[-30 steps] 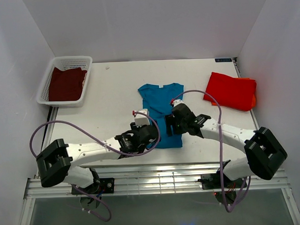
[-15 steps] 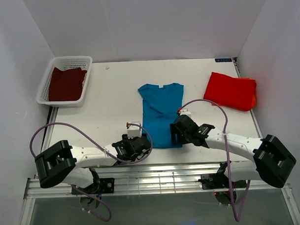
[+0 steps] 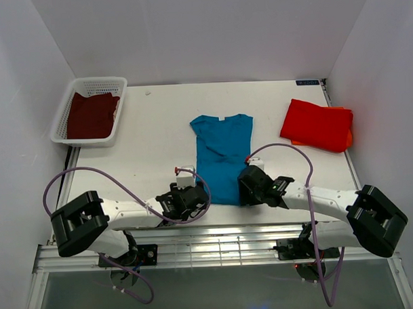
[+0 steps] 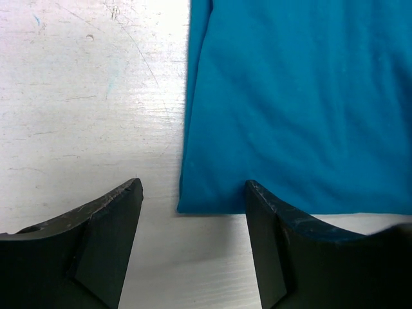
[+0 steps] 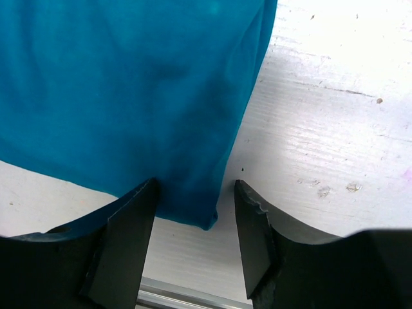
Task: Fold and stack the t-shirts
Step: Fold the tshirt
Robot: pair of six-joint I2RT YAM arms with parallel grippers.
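Jaws apart on both arms: the left jaws straddle the near-left hem corner (image 4: 182, 205) of the teal-blue t-shirt (image 3: 223, 157), and the right jaws straddle the near-right hem corner (image 5: 207, 220). The shirt lies flat mid-worktop (image 3: 158, 142), its long axis running away from the bases, collar far, each arm beside its own corner. A red-orange t-shirt (image 3: 317, 125) sits folded far right; a maroon t-shirt (image 3: 90, 114) lies in the basket (image 3: 95, 82). I judge the next move is to pinch both corners and carry the hem collarward.
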